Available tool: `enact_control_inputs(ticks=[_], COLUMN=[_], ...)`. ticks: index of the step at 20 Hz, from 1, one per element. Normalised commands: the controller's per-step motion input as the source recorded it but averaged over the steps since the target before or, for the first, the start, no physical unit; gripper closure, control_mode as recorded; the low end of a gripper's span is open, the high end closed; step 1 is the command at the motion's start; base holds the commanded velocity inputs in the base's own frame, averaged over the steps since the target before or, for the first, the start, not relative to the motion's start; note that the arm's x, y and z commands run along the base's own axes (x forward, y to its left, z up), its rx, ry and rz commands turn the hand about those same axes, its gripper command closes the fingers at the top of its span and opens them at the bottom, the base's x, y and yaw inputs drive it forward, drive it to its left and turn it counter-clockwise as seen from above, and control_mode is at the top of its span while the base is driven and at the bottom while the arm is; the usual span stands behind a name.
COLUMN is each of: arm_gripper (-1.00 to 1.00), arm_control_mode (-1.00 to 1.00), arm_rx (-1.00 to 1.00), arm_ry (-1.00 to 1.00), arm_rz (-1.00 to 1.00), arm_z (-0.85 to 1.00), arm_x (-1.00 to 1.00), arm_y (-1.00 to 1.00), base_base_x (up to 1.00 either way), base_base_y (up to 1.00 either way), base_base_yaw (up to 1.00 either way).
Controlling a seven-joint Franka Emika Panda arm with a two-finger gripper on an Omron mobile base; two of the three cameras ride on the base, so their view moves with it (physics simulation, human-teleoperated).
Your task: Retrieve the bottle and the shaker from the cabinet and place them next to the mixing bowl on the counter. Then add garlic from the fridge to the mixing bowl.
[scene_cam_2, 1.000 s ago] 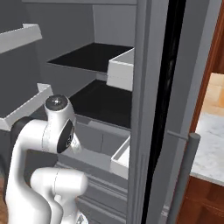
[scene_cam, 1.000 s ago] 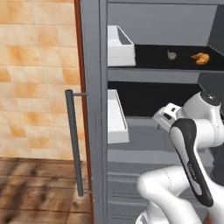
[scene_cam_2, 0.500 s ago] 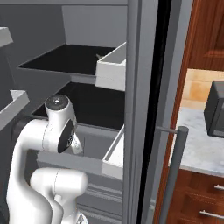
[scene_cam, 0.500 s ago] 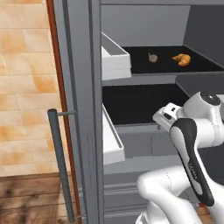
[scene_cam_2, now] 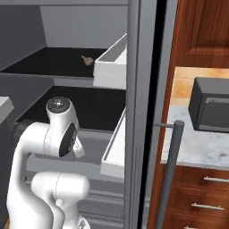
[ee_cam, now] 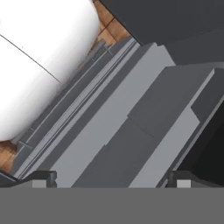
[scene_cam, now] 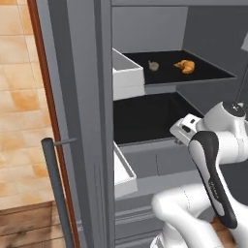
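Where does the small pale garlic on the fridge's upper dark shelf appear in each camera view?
Left base view: garlic upper middle, left of an orange croissant.
Right base view: garlic upper left of centre.
Hand view: not in it.
Shared landmark: the white door bin beside that shelf.

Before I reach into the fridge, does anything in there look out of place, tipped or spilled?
Nothing stands out. The fridge is open, its dark upper shelf holding a small pale item and an orange-brown one, both resting flat and apart. The white drawers sit level. The pincer is open and empty.
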Motion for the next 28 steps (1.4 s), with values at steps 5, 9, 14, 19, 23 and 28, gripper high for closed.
enact_control_inputs(ticks=[5,9,14,19,23,28], arm_gripper=[-1.00,-1.00,-1.00,-1.00,-1.00,-1.00], arm_control_mode=[1.00,1.00,1.00,1.00,-1.00,-1.00], arm_rx=[0.00,0.00,0.00,0.00,0.00,-0.04], arm_ry=[0.00,0.00,0.00,0.00,-0.02,-0.11], arm_rz=[0.00,0.00,0.00,0.00,-0.10,-0.17], arm_z=[0.00,0.00,0.00,0.00,0.05,0.38], arm_x=[0.00,0.00,0.00,0.00,0.00,0.00], arm_y=[0.00,0.00,0.00,0.00,0.00,0.07], base_base_x=[0.28,0.16,0.06,0.00,0.00,0.00], base_base_y=[0.02,0.02,0.00,0.01,0.00,0.00], base_base_yaw=[-0.25,-0.15,-0.16,-0.19,-0.09,0.00])
